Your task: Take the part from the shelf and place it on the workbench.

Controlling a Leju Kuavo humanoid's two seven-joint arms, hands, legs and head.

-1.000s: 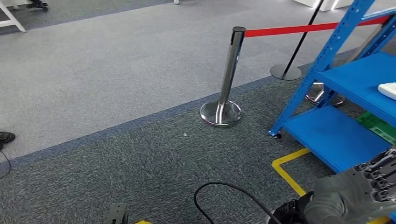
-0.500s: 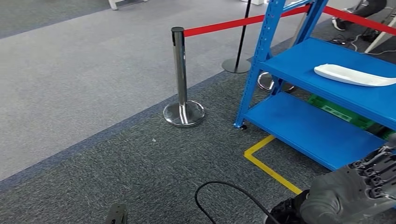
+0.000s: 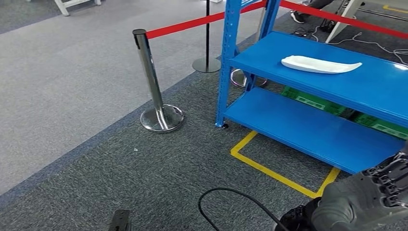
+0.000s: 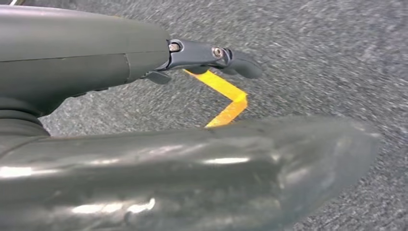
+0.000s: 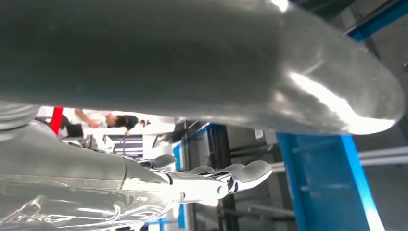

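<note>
Part: white curved part [image 3: 320,64] lies on blue shelf [image 3: 308,53] upper tier, untouched | right hand [image 3: 370,197] low, well apart, fingers extended, empty; left hand [image 4: 144,62] likewise | risk: chrome stanchion [image 3: 156,91]; floor cable [image 3: 231,199] may snag feet on approach

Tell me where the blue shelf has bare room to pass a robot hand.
The upper blue shelf is bare on both sides of the white part. The lower shelf is bare in front; green crates crowd its back edge.
</note>
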